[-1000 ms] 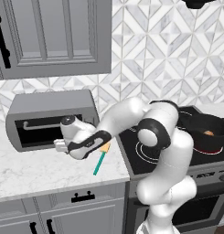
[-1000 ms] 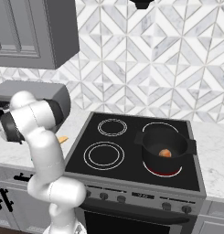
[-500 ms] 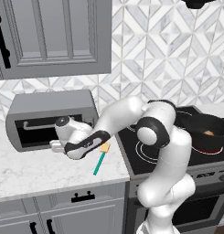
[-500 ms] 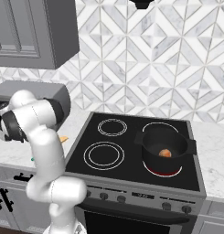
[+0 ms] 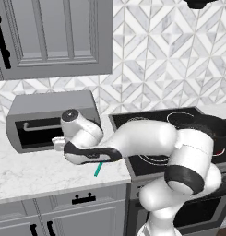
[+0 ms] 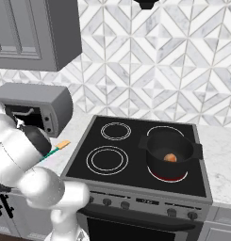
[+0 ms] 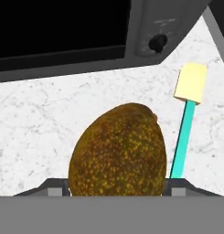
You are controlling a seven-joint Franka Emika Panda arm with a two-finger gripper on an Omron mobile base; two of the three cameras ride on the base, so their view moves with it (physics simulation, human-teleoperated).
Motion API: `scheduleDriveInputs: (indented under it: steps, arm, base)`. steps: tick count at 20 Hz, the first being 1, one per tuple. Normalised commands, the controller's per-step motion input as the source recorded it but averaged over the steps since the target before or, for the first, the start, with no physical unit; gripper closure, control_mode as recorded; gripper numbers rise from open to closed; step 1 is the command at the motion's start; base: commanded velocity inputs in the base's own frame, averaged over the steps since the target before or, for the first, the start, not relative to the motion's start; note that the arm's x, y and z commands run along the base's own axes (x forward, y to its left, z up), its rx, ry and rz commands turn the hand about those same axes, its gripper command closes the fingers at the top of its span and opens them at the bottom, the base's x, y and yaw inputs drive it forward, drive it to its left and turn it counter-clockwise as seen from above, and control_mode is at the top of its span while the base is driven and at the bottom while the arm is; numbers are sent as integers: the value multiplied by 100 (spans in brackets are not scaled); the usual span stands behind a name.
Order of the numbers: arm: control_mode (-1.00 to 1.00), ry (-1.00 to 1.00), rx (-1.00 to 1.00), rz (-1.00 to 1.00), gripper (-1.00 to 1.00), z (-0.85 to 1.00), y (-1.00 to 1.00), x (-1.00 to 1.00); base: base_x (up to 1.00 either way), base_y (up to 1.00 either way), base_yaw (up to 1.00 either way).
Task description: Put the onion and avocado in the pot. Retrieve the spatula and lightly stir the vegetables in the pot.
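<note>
Inside black pot [image 6: 172, 161]: onion [image 6: 169, 157].

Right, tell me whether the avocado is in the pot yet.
Not yet. The avocado sits between the fingers of the gripper above the marble counter, beside the spatula. The pot holds just the onion.
</note>
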Motion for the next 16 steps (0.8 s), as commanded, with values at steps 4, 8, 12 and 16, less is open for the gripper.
scheduleDriveInputs:
  steps: [4,8,12,16]
  arm:
    - [-100,0,3,0,100,60,-94,-23]
    - [-100,2,0,0,100,2,-100,15]
    - [-100,2,-2,1,100,16,-100,5]
    - [-100,9,-8,0,100,64,-100,0]
  base:
    - [0,0,0]
    - [0,0,0]
    - [0,0,0]
    - [0,0,0]
